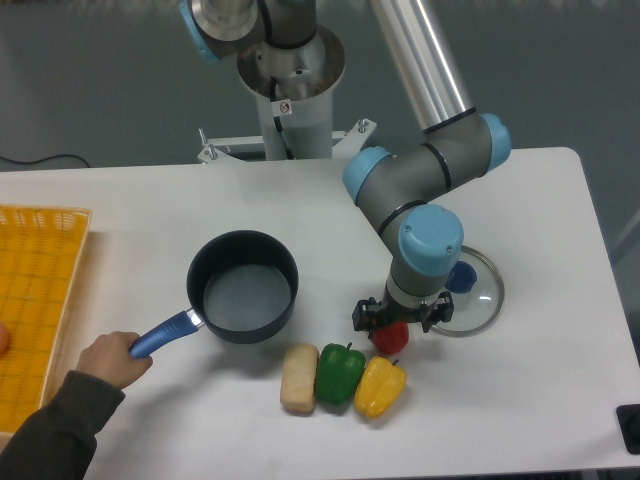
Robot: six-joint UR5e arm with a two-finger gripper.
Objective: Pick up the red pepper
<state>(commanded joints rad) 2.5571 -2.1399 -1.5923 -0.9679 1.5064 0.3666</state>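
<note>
The red pepper (391, 338) rests on the white table just right of centre, partly covered from above by my gripper (393, 318). The gripper hangs straight over the pepper with its dark fingers down on either side of it. The jaws are spread wider than the pepper and no finger clearly presses on it. Only the pepper's lower half shows below the gripper body.
A green pepper (338, 371), a yellow pepper (380, 387) and a beige bread-like piece (298, 377) lie in a row just in front. A glass lid (470, 292) is at right. A person's hand (108, 358) holds a dark pot (243, 286). Yellow basket (35, 290) at left.
</note>
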